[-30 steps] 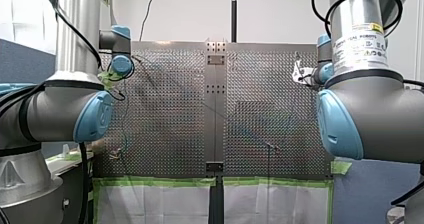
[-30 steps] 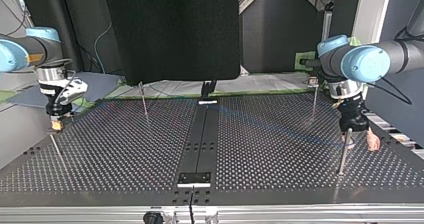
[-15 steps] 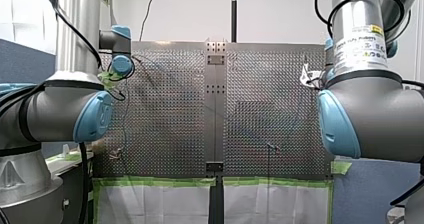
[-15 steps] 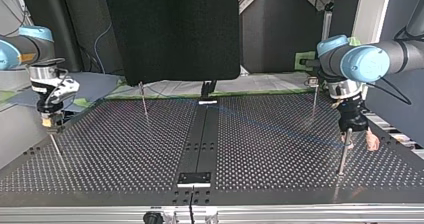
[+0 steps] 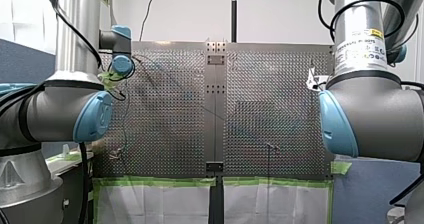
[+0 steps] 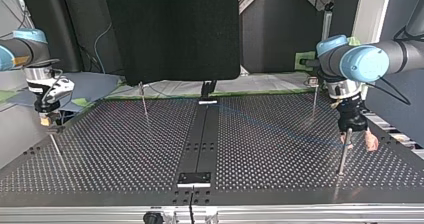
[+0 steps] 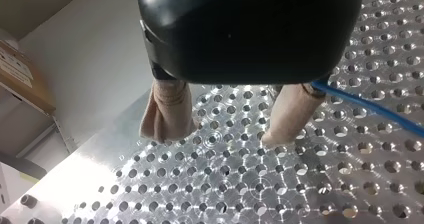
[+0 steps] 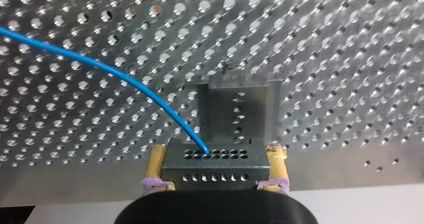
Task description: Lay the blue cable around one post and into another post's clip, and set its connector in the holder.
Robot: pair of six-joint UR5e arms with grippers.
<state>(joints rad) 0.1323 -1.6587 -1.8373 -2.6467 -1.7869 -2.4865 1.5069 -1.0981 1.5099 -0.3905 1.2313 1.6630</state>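
Blue cable [image 8: 125, 81]: end runs into metal connector [image 8: 215, 166], pinched between yellow pads of my right gripper [image 6: 46, 120]. Since 1.0 s ago that gripper has shifted toward top view's left edge. My left gripper [image 7: 222, 134] unmoved, beige fingers spread, cable passing just beside one. Thin post [image 6: 343, 154] just beside left gripper; another post [image 6: 56, 149] near right gripper.

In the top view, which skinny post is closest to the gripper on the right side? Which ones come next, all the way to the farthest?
1. Near-right post: right beside my left gripper.
2. Back-right post: behind the gripper, a little toward the view's middle.
3. Back-left post: in the view's left half, at the back.
4. Far-left post: near the view's left edge.
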